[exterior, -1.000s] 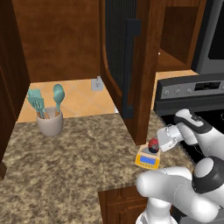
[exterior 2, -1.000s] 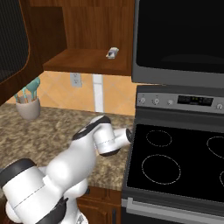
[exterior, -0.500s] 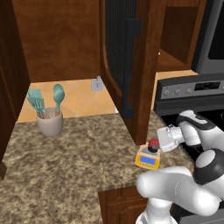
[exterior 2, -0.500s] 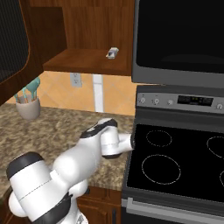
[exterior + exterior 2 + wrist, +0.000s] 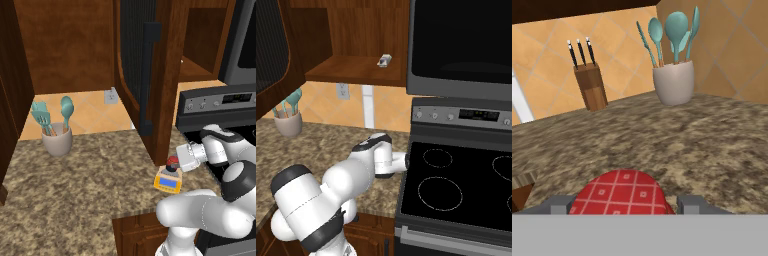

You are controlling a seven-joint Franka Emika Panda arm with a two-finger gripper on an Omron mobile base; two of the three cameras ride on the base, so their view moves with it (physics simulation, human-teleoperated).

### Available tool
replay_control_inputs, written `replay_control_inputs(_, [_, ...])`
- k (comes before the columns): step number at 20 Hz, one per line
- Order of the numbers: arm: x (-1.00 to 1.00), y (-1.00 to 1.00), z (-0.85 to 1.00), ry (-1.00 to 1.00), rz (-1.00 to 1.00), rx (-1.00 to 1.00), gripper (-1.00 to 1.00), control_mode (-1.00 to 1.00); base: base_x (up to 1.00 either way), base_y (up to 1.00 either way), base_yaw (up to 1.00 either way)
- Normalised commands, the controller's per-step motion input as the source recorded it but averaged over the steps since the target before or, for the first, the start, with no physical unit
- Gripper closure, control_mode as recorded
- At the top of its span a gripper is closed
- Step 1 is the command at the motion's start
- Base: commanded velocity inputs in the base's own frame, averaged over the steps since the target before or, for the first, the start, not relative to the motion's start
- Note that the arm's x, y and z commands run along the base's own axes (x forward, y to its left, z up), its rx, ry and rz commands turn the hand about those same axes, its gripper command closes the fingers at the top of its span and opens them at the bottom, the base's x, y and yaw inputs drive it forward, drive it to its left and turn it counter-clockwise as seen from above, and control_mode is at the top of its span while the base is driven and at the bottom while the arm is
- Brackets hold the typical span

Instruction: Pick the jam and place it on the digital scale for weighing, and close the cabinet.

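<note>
1. Your gripper [image 5: 174, 163] is reaching sideways from the stove side, and its fingers [image 5: 559, 204] are standing at both sides of the jam [image 5: 172, 161]; whether they are pressing it, you cannot tell.
2. The jam is sitting on the digital scale [image 5: 168, 180], near the counter [image 5: 75, 190] edge.
3. You are seeing the cabinet [image 5: 145, 75] door standing open just behind the scale, with its black bar handle [image 5: 147, 80] facing left.
4. Farther away, a cup of teal utensils [image 5: 673, 70] and a knife block [image 5: 590, 85] are standing by the tiled wall.
</note>
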Motion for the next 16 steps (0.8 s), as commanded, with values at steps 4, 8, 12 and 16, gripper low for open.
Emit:
replay_control_inputs(4, [-0.02,-0.01,-0.04,-0.02,0.0,0.0,-1.0,-1.0,0.0,0.0,0.0])
replay_control_inputs(8, [-0.14,-0.11,-0.01,0.0,0.0,0.0,-1.0,-1.0,0.0,0.0,0.0])
replay_control_inputs(12, [-0.14,0.0,0.0,-0.06,0.0,0.0,-1.0,-1.0,0.0,0.0,0.0])
replay_control_inputs(16, [0.0,0.0,0.0,-0.09,0.0,0.0,-1.0,-1.0,0.0,0.0,0.0])
